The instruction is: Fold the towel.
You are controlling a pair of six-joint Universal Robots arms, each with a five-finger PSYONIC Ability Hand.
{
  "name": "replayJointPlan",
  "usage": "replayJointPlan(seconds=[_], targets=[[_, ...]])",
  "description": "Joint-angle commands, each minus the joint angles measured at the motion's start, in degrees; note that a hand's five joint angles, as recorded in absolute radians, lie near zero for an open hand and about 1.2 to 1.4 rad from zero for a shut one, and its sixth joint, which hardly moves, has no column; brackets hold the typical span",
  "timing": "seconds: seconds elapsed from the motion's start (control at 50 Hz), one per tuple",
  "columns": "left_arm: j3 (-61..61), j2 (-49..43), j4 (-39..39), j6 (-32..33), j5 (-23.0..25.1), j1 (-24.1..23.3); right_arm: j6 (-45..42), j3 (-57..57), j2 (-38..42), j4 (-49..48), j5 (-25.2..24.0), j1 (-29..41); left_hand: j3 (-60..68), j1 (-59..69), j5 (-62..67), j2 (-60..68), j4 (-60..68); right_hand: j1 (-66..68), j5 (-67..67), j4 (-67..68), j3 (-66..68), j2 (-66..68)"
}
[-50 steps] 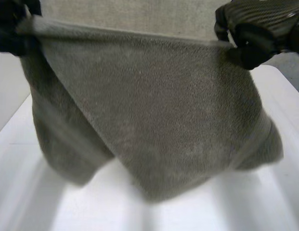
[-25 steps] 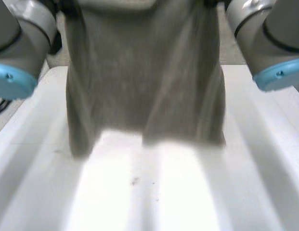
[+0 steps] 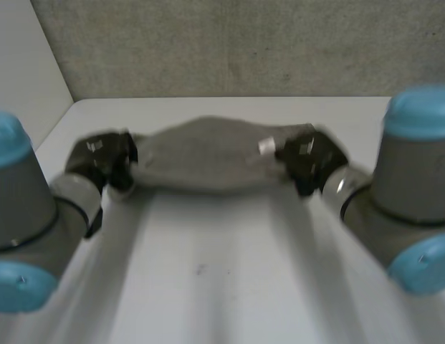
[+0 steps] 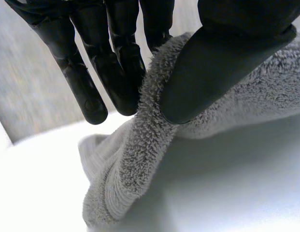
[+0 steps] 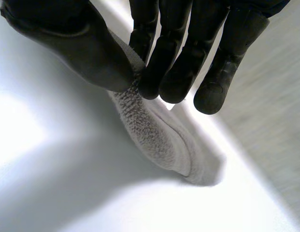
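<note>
left arm (image 3: 25, 229): it is reaching in over the bench's left side, toward the far edge, and you are seeing its grey joint and light-blue caps close to the camera.
left hand (image 3: 100, 159): it is gripping the towel's left end. In your left wrist view the thumb (image 4: 222, 63) is pressing the pile against the fingers (image 4: 116, 67), so an edge is being pinched between them.
towel (image 3: 204, 161): it is being held as a bunched grey band between the two hands, running parallel to the bench's far edge and near it. Below the left hand its end (image 4: 125, 169) is drooping down onto the white surface.
tag (image 3: 266, 146): a small white one is showing on the towel, just beside the right hand.
right hand (image 3: 308, 159): it is gripping the towel's right end. In your right wrist view the thumb (image 5: 77, 48) and fingers (image 5: 174, 63) are closing on the cloth (image 5: 154, 135), which is trailing down from the pinch to the bench.
right arm (image 3: 408, 193): it is coming in over the bench's right side.
bench (image 3: 208, 279): white, and its near half is lying bare in front of you.
wall (image 3: 229, 43): grey, standing behind the far edge.
</note>
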Motion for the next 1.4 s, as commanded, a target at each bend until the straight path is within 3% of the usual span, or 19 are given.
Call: replayJointPlan(seconds=[0.02,0.1,0.12,0.14,0.16,0.18,0.28,0.4,0.46,0.5,0.6,0.66,0.94,1.14,1.4], targets=[[-9.2,-3.9,6.9,6.7,0.1,-0.1,0.1,8.1,7.1,-1.7,0.0,1.0,10.3,11.5,11.1,10.2,10.1,3.6,1.8,2.9,4.1,3.3],[-10.9,-3.9,7.1,9.1,0.2,0.0,0.2,9.7,7.0,-2.4,-0.2,1.3,10.3,11.5,11.1,10.2,10.1,3.6,1.8,2.9,4.1,3.3],[-10.9,-3.9,7.1,9.1,0.2,0.0,0.8,9.8,5.8,-2.6,-0.2,1.4,10.3,11.5,11.1,10.2,10.1,-11.1,-13.0,-11.8,-10.7,-11.4],[-11.1,-3.6,7.1,9.2,0.2,0.2,0.8,9.8,5.8,-2.6,-0.2,1.4,10.3,11.5,11.1,10.2,10.1,-11.3,-13.1,-12.0,-10.8,-11.6],[-11.3,-3.4,7.1,9.2,0.2,0.3,1.0,10.0,3.9,-3.1,-0.2,1.3,10.3,11.5,11.1,10.2,10.1,-34.8,-36.6,-35.5,-34.3,-35.1],[-11.3,-3.4,7.1,9.2,0.2,0.3,1.3,10.2,1.8,-4.3,-0.1,1.1,10.3,11.5,11.1,10.2,10.1,-47.0,-48.8,-47.7,-46.5,-47.3],[-11.4,-2.0,7.1,9.2,0.2,0.4,2.6,11.7,-3.0,-9.6,-0.2,0.4,10.3,11.5,11.1,10.2,10.1,-54.0,-55.8,-54.7,-53.5,-54.3],[-12.9,-1.5,7.1,9.2,0.2,0.5,2.2,12.2,-5.3,-13.3,-2.0,0.4,10.3,11.5,11.1,10.2,10.1,-53.8,-55.7,-54.5,-53.4,-54.1],[-13.4,-1.4,7.1,9.2,0.2,0.3,0.3,11.1,-5.7,-12.7,-6.5,0.4,10.3,11.5,11.1,10.2,10.1,-53.8,-55.7,-54.5,-53.4,-54.1],[-13.6,-1.4,7.1,9.2,0.2,0.3,-3.9,8.5,-4.6,-11.2,-13.0,-0.1,10.3,11.5,11.1,10.2,10.1,-52.5,-54.4,-53.2,-52.0,-52.8],[-14.2,-1.0,7.2,9.3,0.2,0.3,-12.0,2.9,0.8,-6.3,-20.1,-2.2,10.3,11.5,11.1,10.2,10.1,-50.5,-52.3,-51.2,-50.0,-50.8],[-14.3,-0.9,7.2,9.3,0.2,0.3,-15.9,-2.6,5.1,-2.2,-21.9,-2.5,10.3,11.5,11.1,10.2,10.1,-49.5,-51.3,-50.2,-49.0,-49.8],[-14.5,-0.9,7.5,9.3,0.2,0.8,-24.2,-18.7,23.2,2.1,-23.1,-2.7,10.3,11.5,11.1,10.2,10.1,-51.0,-52.8,-51.7,-50.5,-51.3],[-14.5,-0.9,7.5,9.3,0.2,0.9,-26.6,-23.2,28.8,2.6,-23.8,-2.7,10.3,11.5,11.1,10.2,10.1,-51.6,-53.5,-52.3,-51.2,-52.0],[-14.5,-0.9,7.5,9.3,0.2,0.9,-27.3,-24.8,30.1,3.3,-23.8,-2.7,10.3,11.5,11.1,10.2,10.1,-46.4,-48.3,-47.1,-46.0,-46.8]])
